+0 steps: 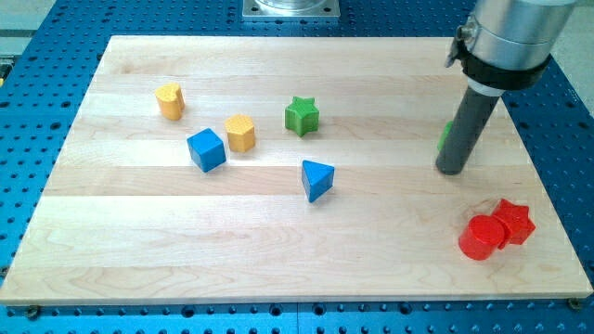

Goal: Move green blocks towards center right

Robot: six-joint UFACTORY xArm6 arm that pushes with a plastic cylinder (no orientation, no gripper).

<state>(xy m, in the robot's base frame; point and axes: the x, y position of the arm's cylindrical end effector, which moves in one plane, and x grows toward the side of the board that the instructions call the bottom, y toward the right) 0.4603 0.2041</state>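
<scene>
A green star block (302, 116) sits near the middle of the wooden board (139, 241), toward the view's top. A second green block (445, 136) is at the view's right, mostly hidden behind the rod, so its shape cannot be made out. My tip (450, 171) rests on the board at the right, just in front of and touching or nearly touching that hidden green block. The green star is far to the left of my tip.
A yellow heart-like block (170, 101) and a yellow hexagon block (240, 133) lie at the upper left. A blue cube (206, 150) and a blue triangle block (316, 179) are near the middle. A red cylinder (480, 237) and a red star (513, 222) touch at the lower right.
</scene>
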